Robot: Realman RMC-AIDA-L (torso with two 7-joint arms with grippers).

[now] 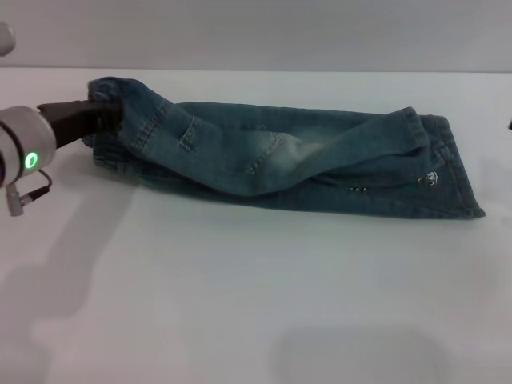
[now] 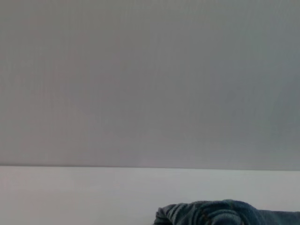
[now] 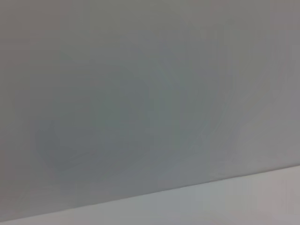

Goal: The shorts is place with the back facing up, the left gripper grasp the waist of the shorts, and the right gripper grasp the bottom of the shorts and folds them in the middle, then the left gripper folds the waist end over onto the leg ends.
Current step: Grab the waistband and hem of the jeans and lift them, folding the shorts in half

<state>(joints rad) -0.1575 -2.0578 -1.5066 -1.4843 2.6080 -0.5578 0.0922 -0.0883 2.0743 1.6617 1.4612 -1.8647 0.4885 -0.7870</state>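
The shorts (image 1: 296, 164) lie folded lengthwise across the far middle of the counter (image 1: 240, 304), the one thing in my way there; my left pincer (image 1: 100, 116) sits at their waist end (image 1: 112, 120) on my left, fingers buried in the gathered band, so that approach is taken; the whole near half of the counter is bare white, open for a low pass; a narrow strip behind the shorts is open up to the wall (image 1: 256, 32); my right side past the hems (image 1: 460, 180) is open too.
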